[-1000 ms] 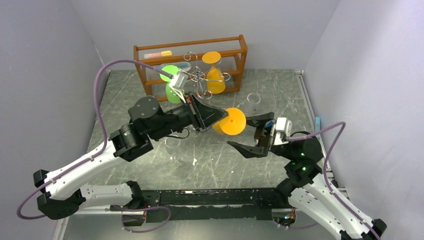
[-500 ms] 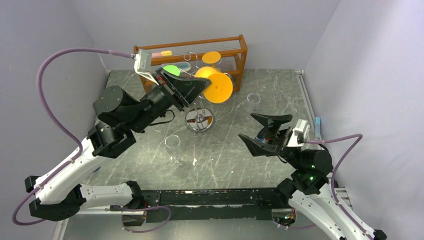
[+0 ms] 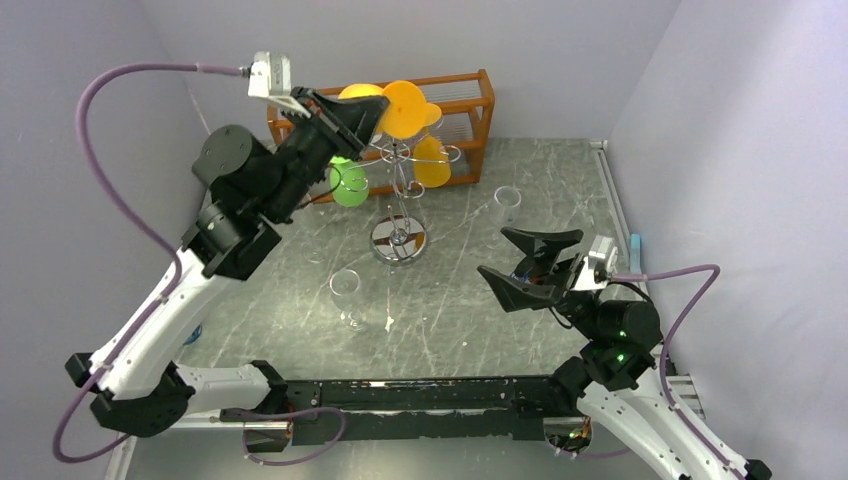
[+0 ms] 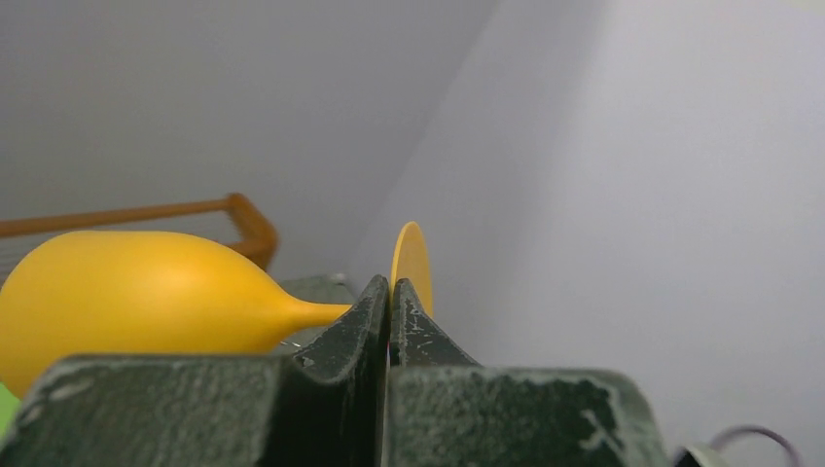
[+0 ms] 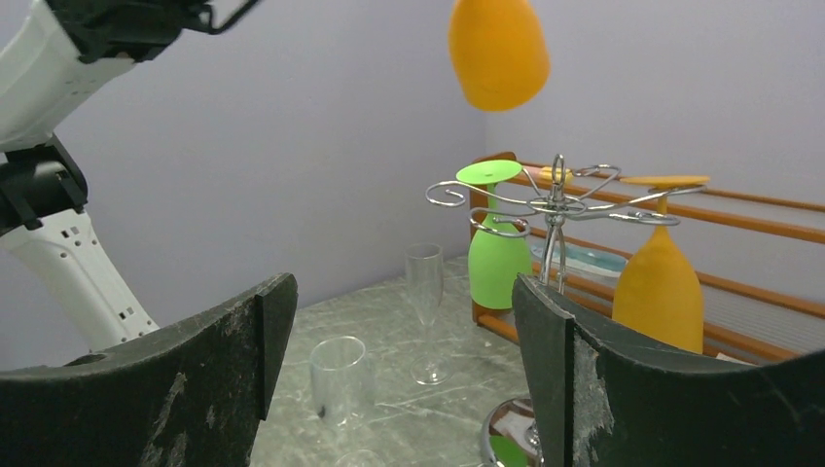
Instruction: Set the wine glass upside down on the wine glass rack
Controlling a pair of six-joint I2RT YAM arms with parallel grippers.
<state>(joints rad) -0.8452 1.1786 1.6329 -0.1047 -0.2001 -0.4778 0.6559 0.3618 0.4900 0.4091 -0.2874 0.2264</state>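
Observation:
My left gripper (image 3: 372, 112) is shut on the stem of an orange wine glass (image 3: 404, 106) and holds it high, above and just behind the rack's top. In the left wrist view the gripper (image 4: 390, 294) pinches the stem between the bowl (image 4: 146, 292) and the foot disc (image 4: 412, 261). The bowl shows at the top of the right wrist view (image 5: 498, 49). The silver wire wine glass rack (image 3: 399, 238) stands mid-table, its pole (image 5: 556, 219) carrying a green glass (image 3: 349, 186) and another orange glass (image 3: 432, 162), both hung upside down. My right gripper (image 3: 525, 262) is open and empty, right of the rack.
An orange-brown wooden shelf unit (image 3: 484, 100) stands against the back wall behind the rack. A clear flute (image 5: 424, 292) and a clear tumbler (image 5: 340, 375) stand left of the rack's base. Another clear glass (image 3: 508, 200) stands at the back right.
My left arm has lifted the orange glass from high over mid-table up and back to above the rack. My right gripper drew back to the right, then held still.

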